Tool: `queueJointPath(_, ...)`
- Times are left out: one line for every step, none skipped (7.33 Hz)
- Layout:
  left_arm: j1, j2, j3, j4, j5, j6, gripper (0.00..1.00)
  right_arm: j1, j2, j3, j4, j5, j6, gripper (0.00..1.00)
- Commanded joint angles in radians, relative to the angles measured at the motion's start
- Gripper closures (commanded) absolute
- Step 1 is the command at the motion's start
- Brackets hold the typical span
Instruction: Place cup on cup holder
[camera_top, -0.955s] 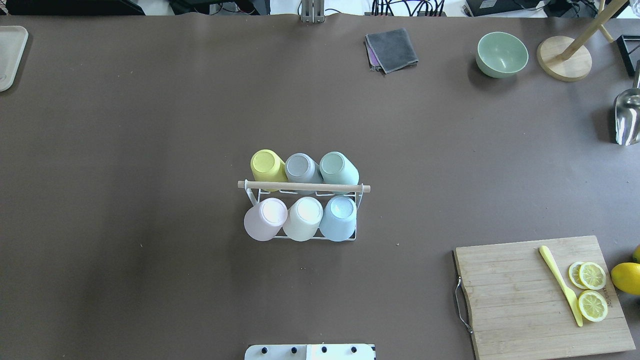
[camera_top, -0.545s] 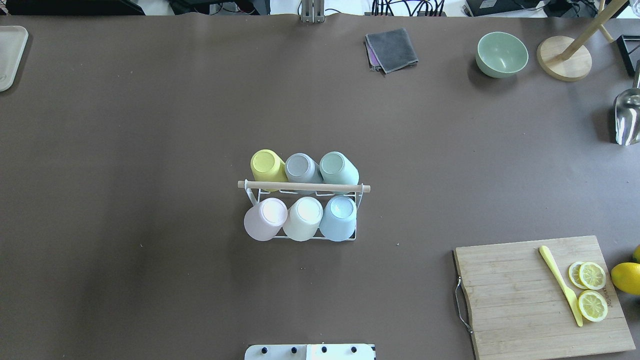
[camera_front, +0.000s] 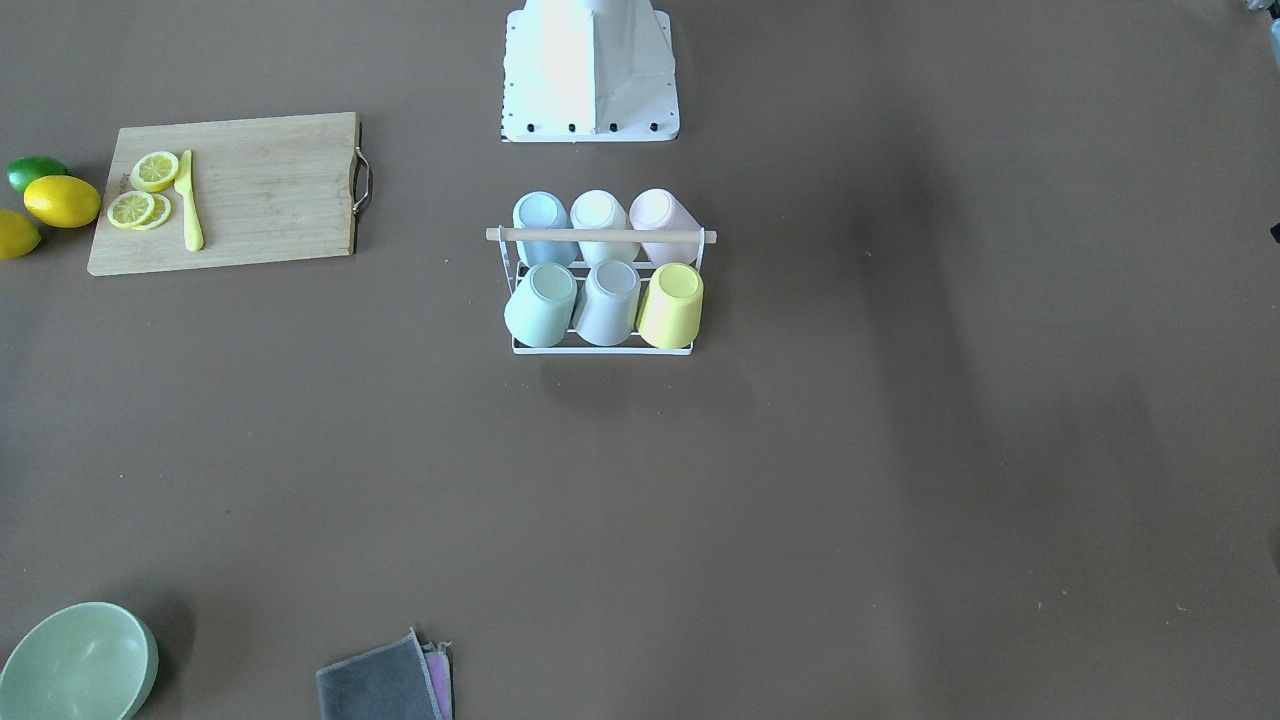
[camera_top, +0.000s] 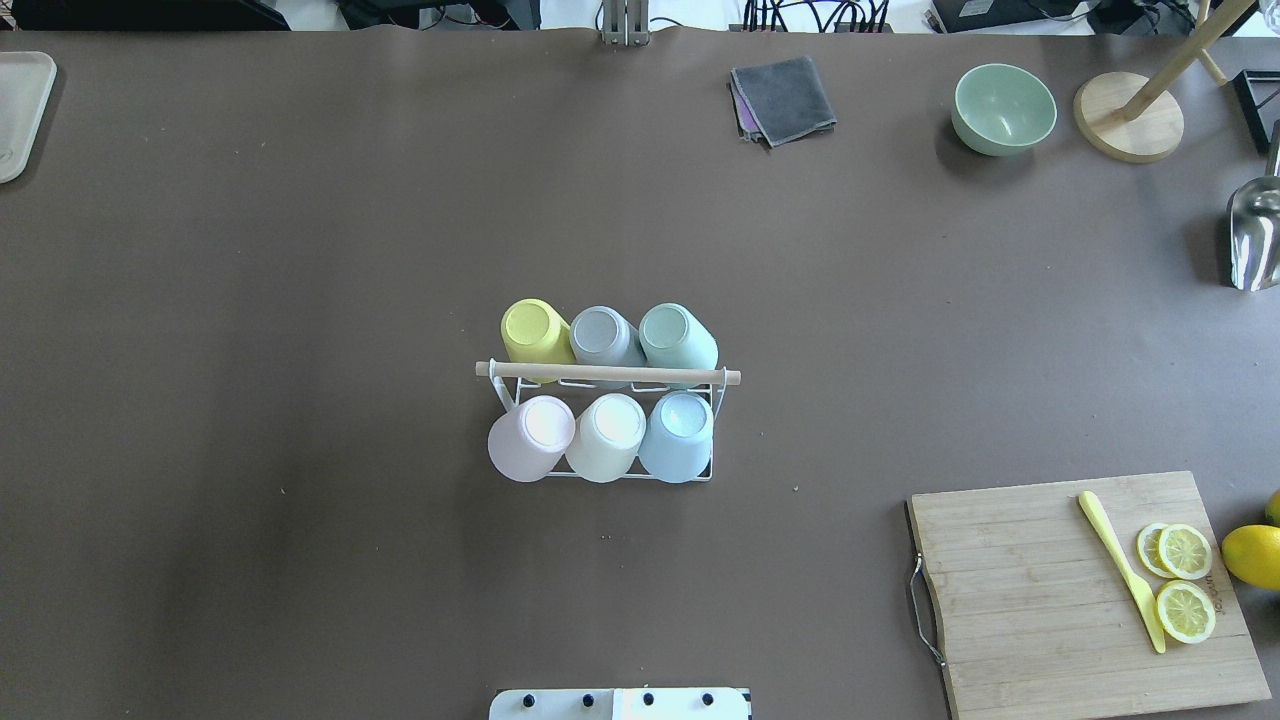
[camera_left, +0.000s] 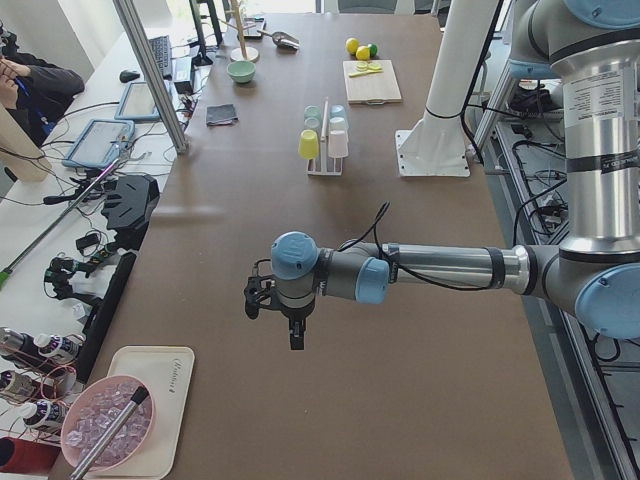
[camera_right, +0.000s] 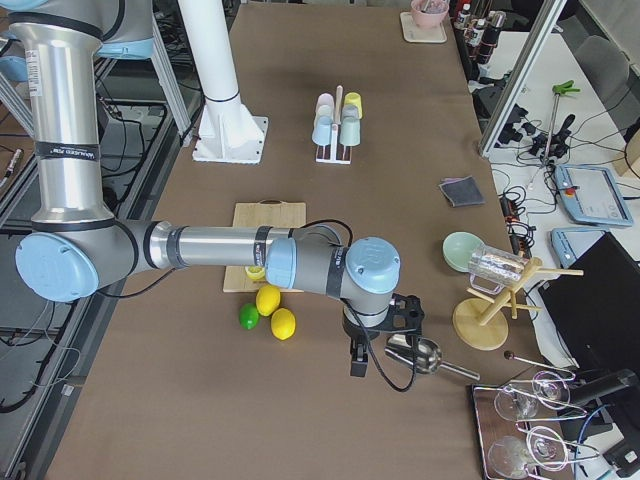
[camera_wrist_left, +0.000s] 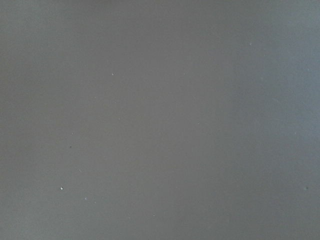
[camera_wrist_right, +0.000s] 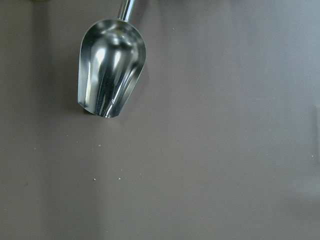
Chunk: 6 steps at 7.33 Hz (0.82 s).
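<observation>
The cup holder (camera_top: 608, 374), a white wire rack with a wooden rod across its top, stands mid-table; it also shows in the front-facing view (camera_front: 600, 236). Several cups sit upside down on its prongs: yellow (camera_top: 533, 330), grey (camera_top: 603, 335) and green (camera_top: 678, 337) in the far row, pink (camera_top: 533, 435), cream (camera_top: 607, 433) and blue (camera_top: 678, 433) in the near row. My left gripper (camera_left: 296, 338) hangs over bare table far off to the left. My right gripper (camera_right: 356, 364) hangs far right, above a metal scoop (camera_wrist_right: 111, 67). I cannot tell whether either is open or shut.
A cutting board (camera_top: 1040, 600) with lemon slices (camera_top: 1185, 550) and a yellow knife (camera_top: 1120, 570) lies front right, a lemon (camera_top: 1255, 555) beside it. A green bowl (camera_top: 1003, 108), grey cloth (camera_top: 783, 98) and wooden stand (camera_top: 1128, 115) sit far right; a white tray (camera_top: 20, 110) far left.
</observation>
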Motion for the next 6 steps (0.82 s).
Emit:
queueJointPath(0.000, 0.001, -0.003, 0.000, 0.002, -0.003, 0.02, -0.001, -0.003, -0.009, 0.026, -0.002, 0.002, 0.00)
queueJointPath(0.000, 0.001, 0.001, 0.000, 0.005, -0.001, 0.01, -0.001, -0.003, -0.009, 0.026, -0.002, 0.002, 0.00)
queueJointPath(0.000, 0.001, 0.008, 0.000, 0.006, 0.002, 0.02, -0.001, -0.003, -0.009, 0.026, -0.002, 0.002, 0.00)
queueJointPath(0.000, 0.003, 0.008, 0.000, 0.012, 0.003, 0.01, -0.001, -0.003, -0.009, 0.026, -0.002, 0.004, 0.00)
queueJointPath(0.000, 0.001, 0.006, -0.002, 0.012, 0.006, 0.01, -0.001, -0.003, -0.009, 0.026, -0.002, 0.004, 0.00)
queueJointPath(0.000, 0.001, 0.008, -0.021, 0.012, 0.006, 0.02, -0.001, -0.003, -0.009, 0.026, -0.002, 0.004, 0.00)
